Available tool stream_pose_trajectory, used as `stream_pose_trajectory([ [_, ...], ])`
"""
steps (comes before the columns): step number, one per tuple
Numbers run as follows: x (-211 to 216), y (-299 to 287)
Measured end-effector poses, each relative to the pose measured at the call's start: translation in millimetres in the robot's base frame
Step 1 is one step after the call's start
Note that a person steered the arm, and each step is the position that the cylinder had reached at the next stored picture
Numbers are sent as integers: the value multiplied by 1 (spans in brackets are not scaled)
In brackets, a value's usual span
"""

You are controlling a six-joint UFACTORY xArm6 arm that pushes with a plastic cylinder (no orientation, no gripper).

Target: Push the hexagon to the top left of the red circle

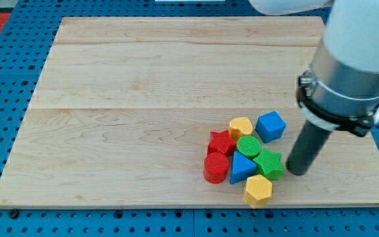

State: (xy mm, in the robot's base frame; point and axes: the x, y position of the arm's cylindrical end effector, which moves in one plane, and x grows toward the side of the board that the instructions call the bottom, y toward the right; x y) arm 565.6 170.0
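Observation:
The yellow hexagon [258,190] lies at the bottom of a tight cluster of blocks near the board's lower right. The red circle [216,168] sits at the cluster's lower left, left of the hexagon and a little higher. My tip [298,172] is on the board just right of the green star [269,164], up and to the right of the hexagon, apart from it. Between circle and hexagon lies a blue triangle [242,168].
The cluster also holds a red star [221,142], a green circle [248,146], a yellow rounded block [240,126] and a blue cube [271,126]. The wooden board [143,99] lies on a blue pegboard. The arm's large body hangs over the board's right side.

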Motion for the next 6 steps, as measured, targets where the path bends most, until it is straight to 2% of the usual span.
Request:
stream_pose_trajectory([
  [1,14,19],
  [2,53,18],
  [3,52,-5],
  [4,52,-95],
  [5,51,-146],
  [6,25,-195],
])
